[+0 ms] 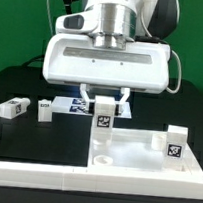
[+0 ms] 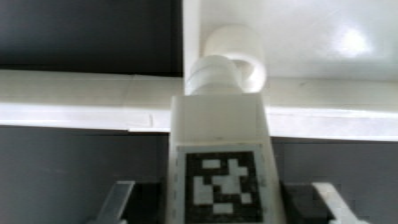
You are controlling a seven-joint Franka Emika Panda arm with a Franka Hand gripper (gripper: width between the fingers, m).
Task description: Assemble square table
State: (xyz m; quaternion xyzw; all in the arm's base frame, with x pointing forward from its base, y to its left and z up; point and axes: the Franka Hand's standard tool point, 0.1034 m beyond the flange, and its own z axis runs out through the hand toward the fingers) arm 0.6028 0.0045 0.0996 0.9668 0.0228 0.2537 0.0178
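The square table's white top [image 1: 140, 153] lies at the exterior view's right, against the front wall. One tagged leg [image 1: 172, 147] stands upright at its right corner. My gripper [image 1: 105, 102] is shut on another white tagged leg [image 1: 105, 115], held upright over the top's left corner. In the wrist view this leg [image 2: 222, 140] fills the middle between my fingers [image 2: 121, 200]. Its rounded end [image 2: 224, 72] reaches to the top's raised rim [image 2: 89, 95]. Whether that end sits in a socket is hidden.
Two loose tagged legs [image 1: 14, 107] [image 1: 46, 108] lie on the black table at the exterior view's left. The marker board [image 1: 69, 104] lies behind the gripper. A long low white border wall [image 1: 42, 174] runs along the front.
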